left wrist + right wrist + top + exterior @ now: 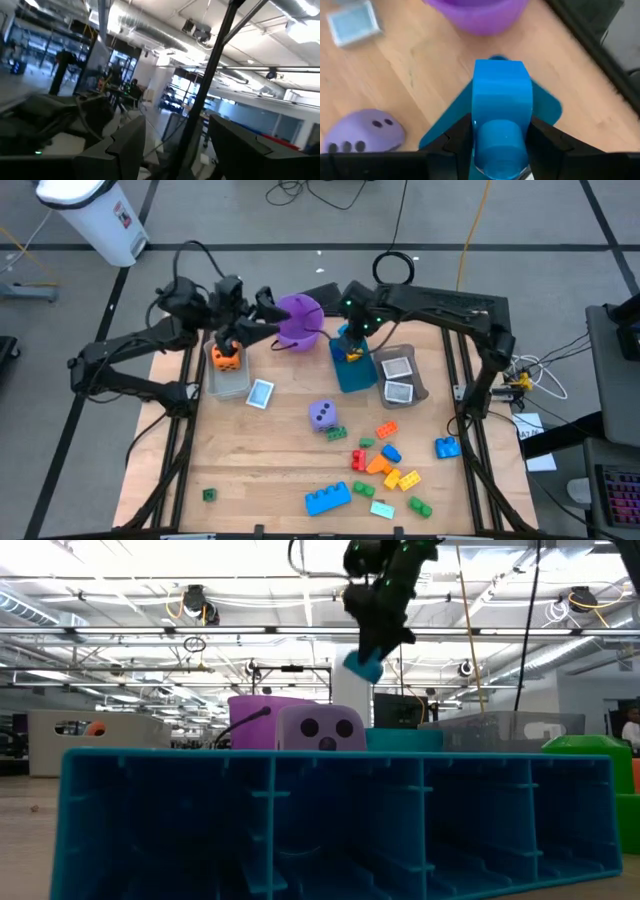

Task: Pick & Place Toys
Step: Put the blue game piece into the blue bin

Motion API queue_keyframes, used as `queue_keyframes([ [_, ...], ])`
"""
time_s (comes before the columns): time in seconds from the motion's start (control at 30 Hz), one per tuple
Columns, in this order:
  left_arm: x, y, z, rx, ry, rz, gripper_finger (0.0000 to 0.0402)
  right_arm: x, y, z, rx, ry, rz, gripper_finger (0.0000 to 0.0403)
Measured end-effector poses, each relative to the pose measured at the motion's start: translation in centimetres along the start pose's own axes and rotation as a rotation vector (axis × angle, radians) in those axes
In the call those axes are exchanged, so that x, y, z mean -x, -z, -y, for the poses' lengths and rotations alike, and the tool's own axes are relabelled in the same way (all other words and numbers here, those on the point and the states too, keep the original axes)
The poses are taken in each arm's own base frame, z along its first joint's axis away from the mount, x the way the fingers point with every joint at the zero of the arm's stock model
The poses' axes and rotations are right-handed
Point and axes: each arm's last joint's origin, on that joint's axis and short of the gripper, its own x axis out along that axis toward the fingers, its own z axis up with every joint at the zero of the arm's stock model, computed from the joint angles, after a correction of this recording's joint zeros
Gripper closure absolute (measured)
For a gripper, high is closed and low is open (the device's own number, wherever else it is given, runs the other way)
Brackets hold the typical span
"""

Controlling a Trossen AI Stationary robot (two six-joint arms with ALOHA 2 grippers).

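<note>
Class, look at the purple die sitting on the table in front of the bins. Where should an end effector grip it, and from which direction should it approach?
Grip the purple die across two opposite flat side faces, coming straight down from above. It is a cube resting flat on the wooden table, and its parallel faces suit two fingers. A green brick lies close on one side, so probably pick the pair of faces clear of it.

A wooden table (290,450) is carrying a purple bucket (299,321), a clear bin (228,376), a teal bin (352,368) and a grey bin (400,378) along its far edge. A picture card (260,394) and a purple die (322,415) are lying mid-table. Loose bricks (385,464), including a long blue brick (328,498), are lying scattered near the front, with 1 green brick (209,495) well apart.
</note>
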Motion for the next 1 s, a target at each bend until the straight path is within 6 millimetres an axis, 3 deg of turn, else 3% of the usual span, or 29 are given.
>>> queue_keyframes([
  [0.13, -0.9, 1.1, -0.2, 0.085, 0.013, -0.046, 0.0178, -1.9, 0.1, 0.0, 0.0, 0.012, -0.066, 0.0264],
  [0.5, -1.7, 1.9, 0.5, 0.099, 0.053, -0.07, 0.0178, -6.5, -0.3, 0.8, -0.053, 0.04, -0.148, 0.0264],
  [1.0, -2.2, 2.9, 1.2, 0.143, 0.068, -0.128, 0.0178, -9.3, -0.1, 1.5, -0.107, 0.045, -0.132, 0.0264],
])
